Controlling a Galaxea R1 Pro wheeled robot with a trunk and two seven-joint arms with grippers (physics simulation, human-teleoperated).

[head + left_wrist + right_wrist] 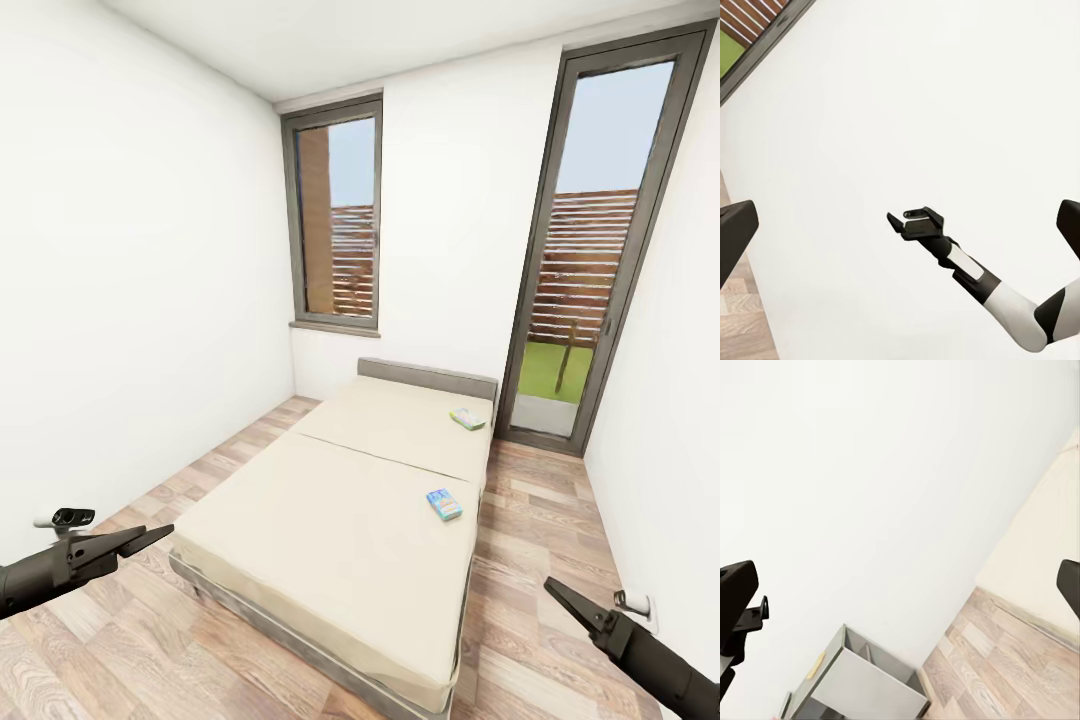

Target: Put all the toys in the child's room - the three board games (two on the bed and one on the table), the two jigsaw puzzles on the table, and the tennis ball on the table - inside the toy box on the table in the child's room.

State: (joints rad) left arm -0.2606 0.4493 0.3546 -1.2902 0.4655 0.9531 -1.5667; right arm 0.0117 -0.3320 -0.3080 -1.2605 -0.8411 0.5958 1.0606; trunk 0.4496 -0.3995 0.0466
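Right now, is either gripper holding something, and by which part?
Nothing is held. The left gripper and right gripper are both empty; two board games lie on the bed.

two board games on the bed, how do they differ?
The blue-green board game lies on the mattress half nearer the robot; the pale green-white board game lies on the half by the headboard. The first looks darker and more saturated, the second pale. Both lie flat near the bed's right edge, away from either end effector.

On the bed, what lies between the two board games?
Head view: only bare cream mattress, crossed by its seam, separates the blue board game from the pale green-white board game on the bed.
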